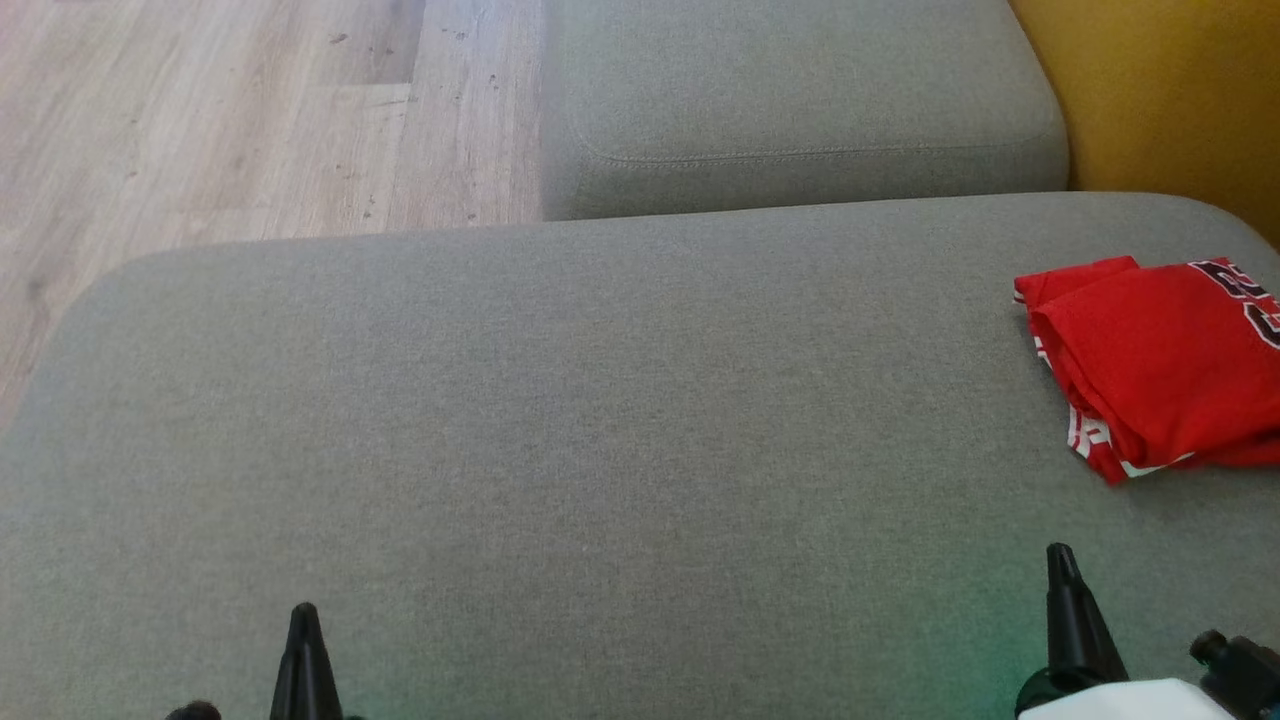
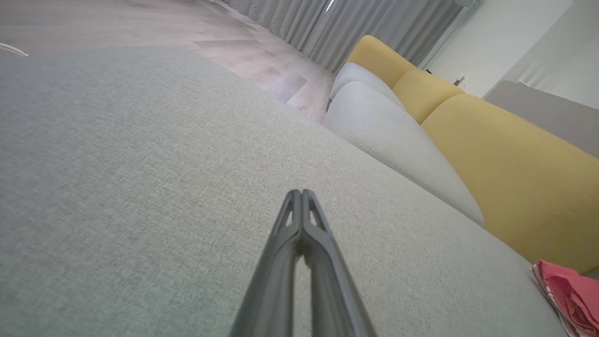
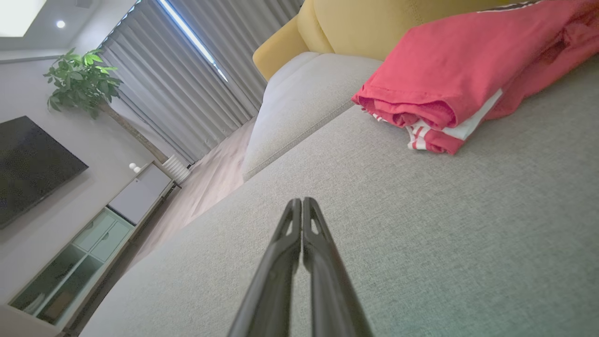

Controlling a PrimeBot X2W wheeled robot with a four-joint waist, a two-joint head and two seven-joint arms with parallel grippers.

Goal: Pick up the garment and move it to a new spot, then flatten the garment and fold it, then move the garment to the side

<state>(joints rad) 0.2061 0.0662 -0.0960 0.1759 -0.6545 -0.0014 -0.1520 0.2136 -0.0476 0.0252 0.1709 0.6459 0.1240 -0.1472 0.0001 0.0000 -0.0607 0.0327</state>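
The garment (image 1: 1160,365) is a red jersey with white trim and dark lettering, folded into a bundle at the right edge of the grey cushion (image 1: 560,420). It also shows at the upper right of the right wrist view as the garment (image 3: 468,70), and as the garment (image 2: 568,295) at the lower right corner of the left wrist view. My right gripper (image 1: 1060,555) is shut and empty, low and just in front of the garment. Far left of it, my left gripper (image 1: 303,612) is shut with nothing in it. Both sets of fingertips press together at the right gripper (image 3: 302,202) and the left gripper (image 2: 299,193).
A second grey cushion (image 1: 800,110) lies beyond the big one, with a yellow backrest (image 1: 1170,90) at the right. Wooden floor (image 1: 220,120) runs past the cushion's left and far edges. A cabinet (image 3: 107,220), a dark screen (image 3: 28,168) and a plant (image 3: 82,79) stand across the room.
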